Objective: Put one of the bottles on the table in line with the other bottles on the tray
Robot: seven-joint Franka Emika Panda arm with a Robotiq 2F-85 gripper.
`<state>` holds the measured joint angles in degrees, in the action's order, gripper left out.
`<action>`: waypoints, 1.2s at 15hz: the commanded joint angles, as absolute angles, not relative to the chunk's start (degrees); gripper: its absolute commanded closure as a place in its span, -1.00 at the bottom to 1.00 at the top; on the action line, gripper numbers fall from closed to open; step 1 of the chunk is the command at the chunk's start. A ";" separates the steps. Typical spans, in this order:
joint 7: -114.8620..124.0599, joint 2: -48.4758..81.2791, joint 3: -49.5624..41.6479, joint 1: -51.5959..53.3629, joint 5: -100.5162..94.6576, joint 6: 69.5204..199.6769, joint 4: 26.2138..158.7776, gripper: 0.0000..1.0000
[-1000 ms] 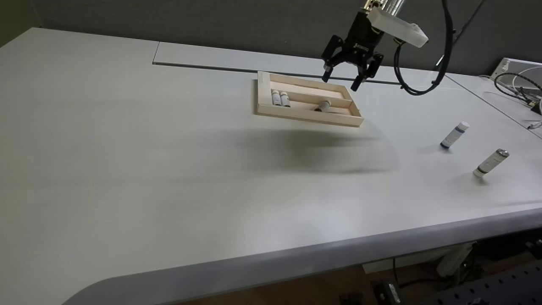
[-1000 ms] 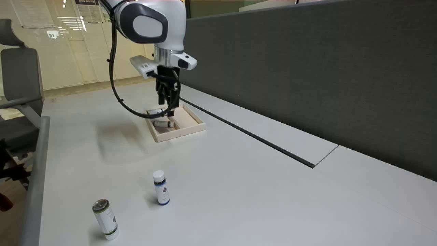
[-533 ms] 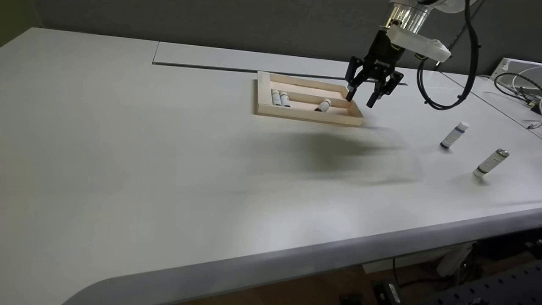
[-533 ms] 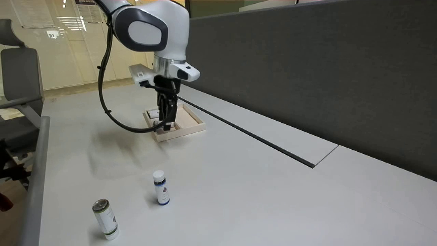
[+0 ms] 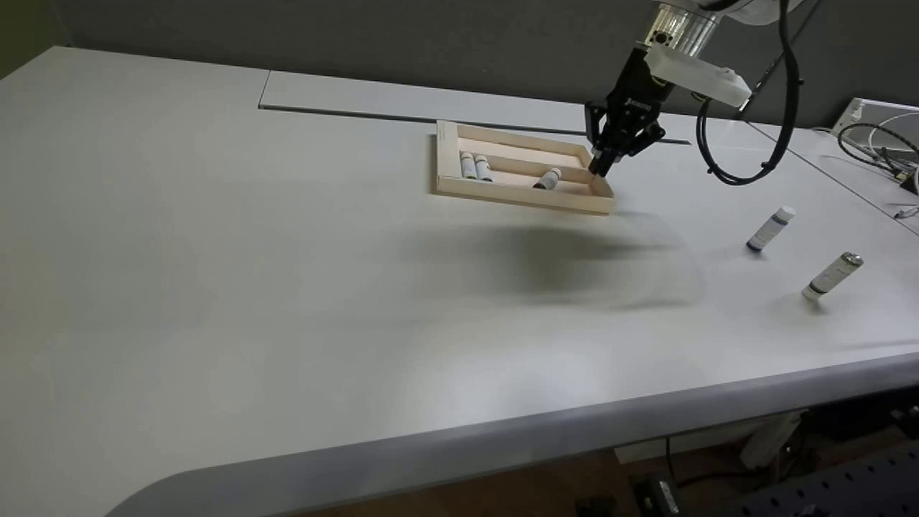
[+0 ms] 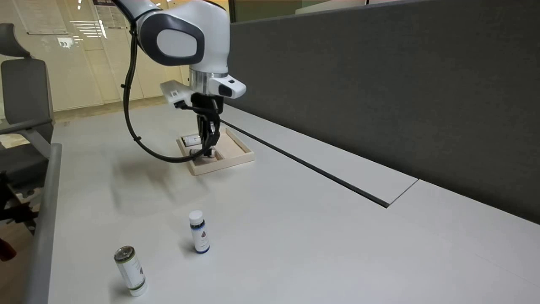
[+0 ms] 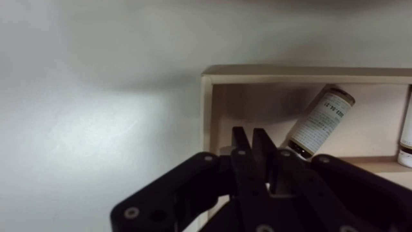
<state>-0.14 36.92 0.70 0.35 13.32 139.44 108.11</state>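
Observation:
A pale wooden tray (image 5: pixel 524 197) lies at the back of the table. In its near compartment two white-labelled bottles (image 5: pixel 468 166) lie side by side at one end, and a third bottle (image 7: pixel 322 122) lies slanted. Two more bottles stand on the bare table: a white-capped bottle with blue bands (image 6: pixel 199 236), and a bottle turned onto its white cap (image 6: pixel 132 272). Above the tray's other end hangs my gripper (image 7: pixel 248 129), its fingers drawn together to a thin gap that holds nothing. In the wrist view it hides the slanted bottle's cap end.
A divider (image 5: pixel 531 166) splits the tray lengthwise. Behind the table rises a dark grey partition (image 6: pixel 379 93). Cables (image 5: pixel 872 147) lie at the table's far corner. A looping cable (image 6: pixel 128 105) hangs from the arm. A chair (image 6: pixel 25 97) stands beyond the table edge.
My gripper has come lower and moved towards the tray's end away from the paired bottles, with a slight shift back lately. Its wide-spread fingers have closed. The bottles and tray stay put.

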 commanded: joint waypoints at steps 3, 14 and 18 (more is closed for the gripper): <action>3.24 38.53 0.70 1.24 11.65 139.05 107.52 1.00; 2.59 40.41 1.29 4.03 8.23 151.32 109.26 1.00; 1.76 40.82 2.82 3.78 8.56 156.83 110.11 1.00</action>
